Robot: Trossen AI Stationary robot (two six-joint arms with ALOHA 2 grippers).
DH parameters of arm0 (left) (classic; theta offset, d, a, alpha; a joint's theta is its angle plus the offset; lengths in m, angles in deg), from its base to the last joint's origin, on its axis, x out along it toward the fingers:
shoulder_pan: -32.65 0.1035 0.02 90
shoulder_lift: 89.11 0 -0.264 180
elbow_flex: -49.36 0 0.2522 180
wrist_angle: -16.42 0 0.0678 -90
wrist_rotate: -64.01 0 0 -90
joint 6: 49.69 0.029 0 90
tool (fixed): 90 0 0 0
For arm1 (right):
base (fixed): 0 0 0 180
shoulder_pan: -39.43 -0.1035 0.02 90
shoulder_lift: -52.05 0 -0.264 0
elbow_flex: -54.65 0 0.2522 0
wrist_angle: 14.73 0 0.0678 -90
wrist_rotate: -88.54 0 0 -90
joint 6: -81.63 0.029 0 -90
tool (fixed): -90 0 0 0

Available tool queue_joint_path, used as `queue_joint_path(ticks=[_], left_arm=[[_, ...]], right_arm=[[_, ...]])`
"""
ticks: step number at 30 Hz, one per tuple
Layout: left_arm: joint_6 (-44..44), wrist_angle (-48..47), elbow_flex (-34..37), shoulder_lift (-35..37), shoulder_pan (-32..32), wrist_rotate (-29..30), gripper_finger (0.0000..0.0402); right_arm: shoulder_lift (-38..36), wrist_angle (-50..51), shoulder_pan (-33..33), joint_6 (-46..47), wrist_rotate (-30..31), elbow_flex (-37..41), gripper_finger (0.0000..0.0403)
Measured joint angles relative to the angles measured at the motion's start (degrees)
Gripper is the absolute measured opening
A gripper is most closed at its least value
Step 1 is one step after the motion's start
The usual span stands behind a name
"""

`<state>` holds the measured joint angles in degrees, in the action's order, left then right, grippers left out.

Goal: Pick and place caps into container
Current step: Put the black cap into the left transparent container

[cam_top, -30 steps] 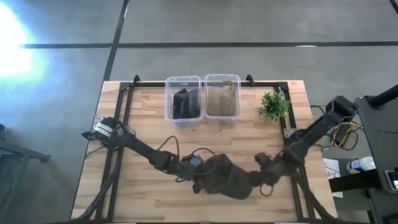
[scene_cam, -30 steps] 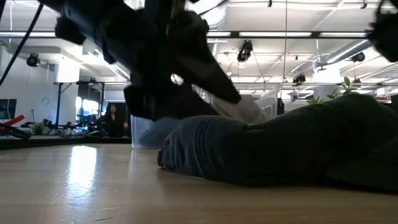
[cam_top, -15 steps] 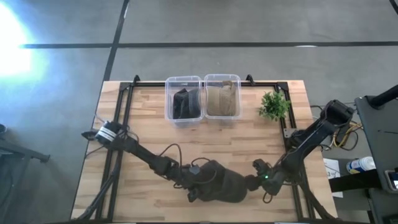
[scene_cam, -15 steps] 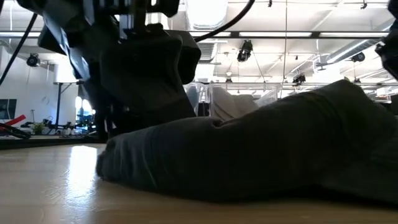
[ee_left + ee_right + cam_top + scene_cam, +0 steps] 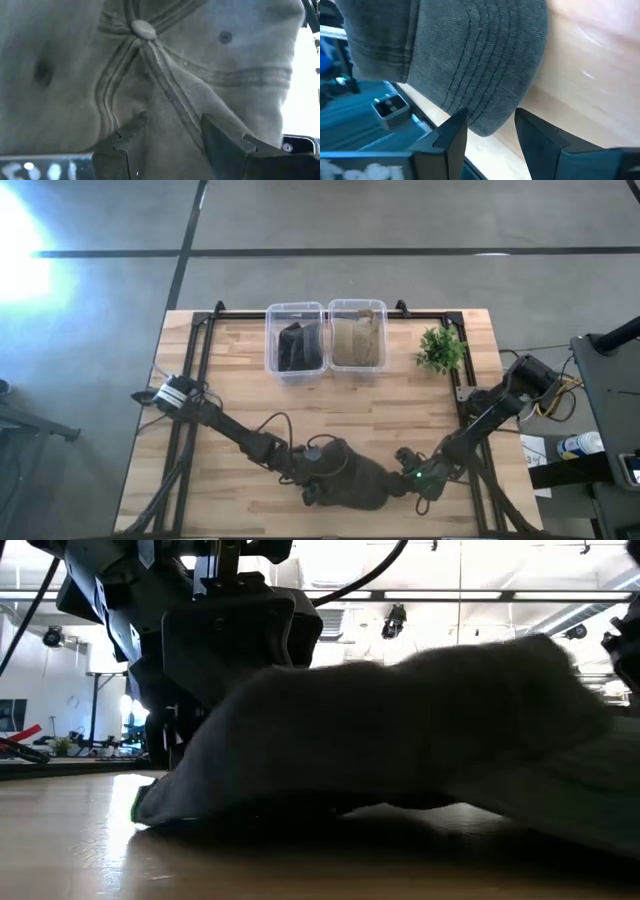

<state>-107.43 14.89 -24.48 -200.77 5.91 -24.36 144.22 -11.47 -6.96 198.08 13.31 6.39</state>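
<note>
Dark cap [image 5: 352, 483] lies on the surface's [image 5: 240, 395] near edge, both hands open, left hand [image 5: 172, 142] over crown, right hand [image 5: 487, 137] at brim: soft fabric may slip or snag unevenly.

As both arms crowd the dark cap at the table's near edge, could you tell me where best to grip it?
I would take the dark cap by its brim, from the right gripper's side: that flat, stitched edge sticks out between its open fingers, whereas the crown before the left gripper is soft and creased.
</note>
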Motion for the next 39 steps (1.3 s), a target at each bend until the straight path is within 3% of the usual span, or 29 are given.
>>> queue_joint_path(ticks=[6, 14, 21, 25, 28, 31, 39], left_arm=[[-0.3, 0.0, 0.0, 0.0, 0.0, 0.1, 0.0181], [-1.4, -1.3, 0.1, 0.1, 0.0, 0.2, 0.0181], [-1.3, -2.0, -0.8, 0.1, 0.3, 1.5, 0.0181], [-1.5, -2.6, -2.6, 1.3, 0.4, 7.2, 0.0181], [0.2, -3.7, -4.0, 5.6, 0.4, 13.3, 0.0181], [2.4, -10.6, -5.0, 11.0, 0.0, 19.9, 0.0181], [-1.5, -27.3, -5.3, 28.4, -2.8, 32.9, 0.0181]], right_arm=[[4.0, -7.8, 2.2, -2.0, 5.1, 0.0, 0.016], [3.4, -8.5, 2.3, -7.6, 15.1, -0.3, 0.016], [3.5, -15.8, 5.6, -16.9, 12.7, -0.3, 0.0159], [2.9, -17.1, 8.8, -22.9, 8.9, -0.8, 0.0132], [0.8, -16.9, 11.0, -26.6, 8.8, -0.8, 0.0082], [-2.1, -16.8, 13.4, -31.4, 8.7, -0.8, 0.0024], [-14.5, -16.8, 21.8, -43.7, 3.5, -1.3, 0.0014]])
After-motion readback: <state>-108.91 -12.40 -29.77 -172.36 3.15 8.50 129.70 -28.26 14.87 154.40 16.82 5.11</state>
